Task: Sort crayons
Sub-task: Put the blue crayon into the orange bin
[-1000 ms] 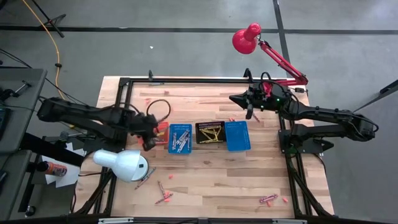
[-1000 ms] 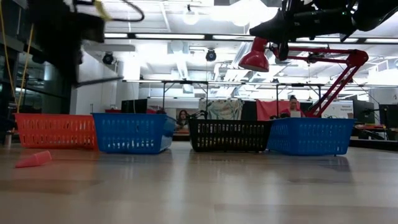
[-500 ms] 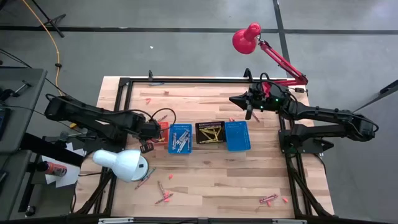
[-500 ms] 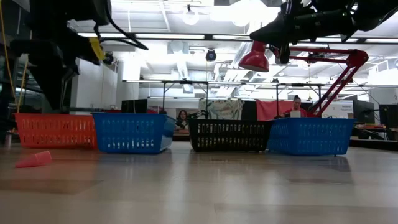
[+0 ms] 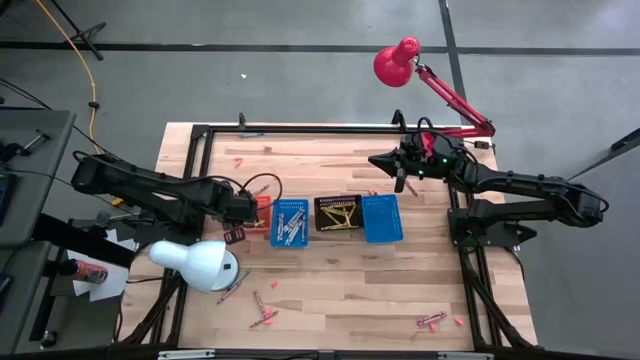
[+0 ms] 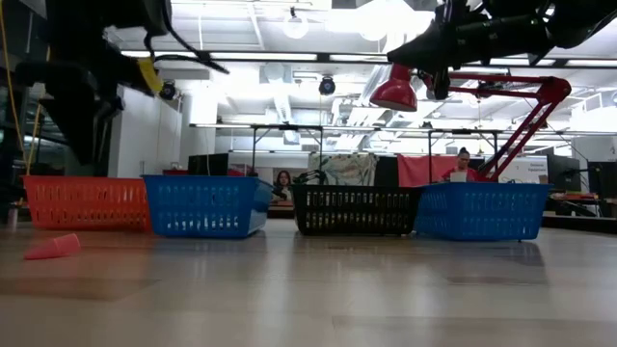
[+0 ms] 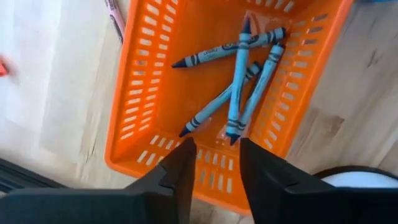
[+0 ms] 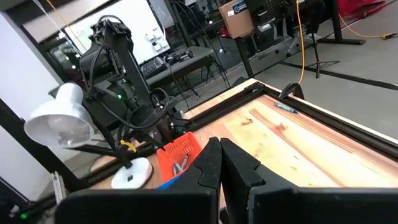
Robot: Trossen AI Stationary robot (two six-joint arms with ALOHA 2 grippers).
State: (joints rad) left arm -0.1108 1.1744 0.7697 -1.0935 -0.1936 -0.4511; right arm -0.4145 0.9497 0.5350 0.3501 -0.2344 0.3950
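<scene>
Two parted fingers on the empty left hand [image 7: 212, 163] above crayons [image 7: 239, 78].

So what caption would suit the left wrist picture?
Left gripper open above the orange basket, where blue crayons lie crossed.

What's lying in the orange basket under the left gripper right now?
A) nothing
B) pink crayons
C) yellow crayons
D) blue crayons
D: the left wrist view shows several blue crayons lying crossed on the floor of the orange basket, with the left gripper open just above its near wall.
</scene>
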